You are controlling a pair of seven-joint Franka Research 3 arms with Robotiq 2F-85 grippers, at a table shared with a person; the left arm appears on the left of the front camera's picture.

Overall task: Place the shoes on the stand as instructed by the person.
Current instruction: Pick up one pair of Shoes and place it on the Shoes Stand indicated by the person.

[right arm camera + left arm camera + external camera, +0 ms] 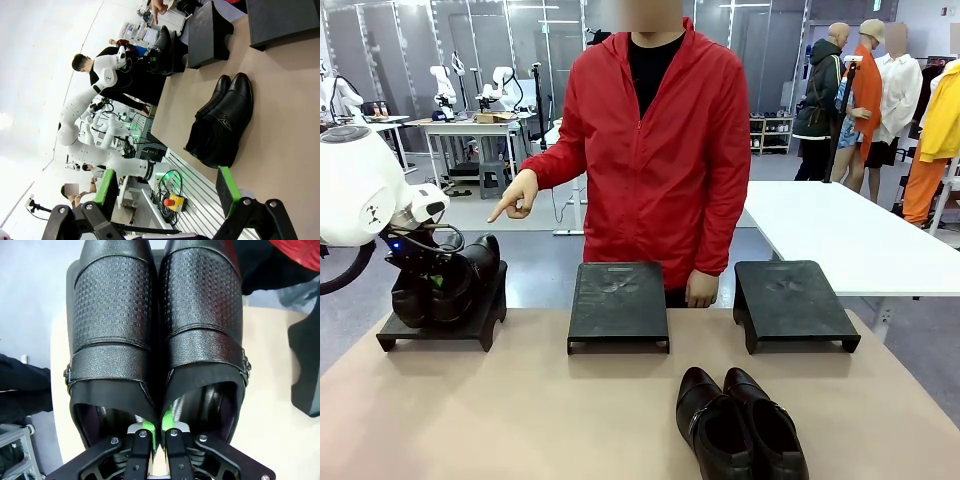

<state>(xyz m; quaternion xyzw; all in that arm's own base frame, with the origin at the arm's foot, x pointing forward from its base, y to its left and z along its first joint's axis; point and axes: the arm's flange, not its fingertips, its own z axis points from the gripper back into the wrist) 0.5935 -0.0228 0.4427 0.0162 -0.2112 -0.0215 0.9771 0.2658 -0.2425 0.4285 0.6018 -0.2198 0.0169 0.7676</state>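
One pair of glossy black shoes (460, 280) sits on the left stand (485, 325), toes pointing away from me. My left gripper (428, 280) is shut on it. In the left wrist view the left gripper (157, 430) pinches the two inner walls of this pair of shoes (160, 325) together between green pads. A second pair of shoes (740, 425) lies on the table at the front right, also as the second pair of shoes (222, 120) ahead of my open right gripper (165, 192), which holds nothing. The person (665, 150) in a red jacket points a hand (516, 197) down toward the left stand.
A middle stand (618, 295) and a right stand (788, 295), both black, stand bare along the far edge of the tan table (520, 410). The person's other hand (700, 290) hangs at the table's far edge between them. A white table (850, 230) stands behind at the right.
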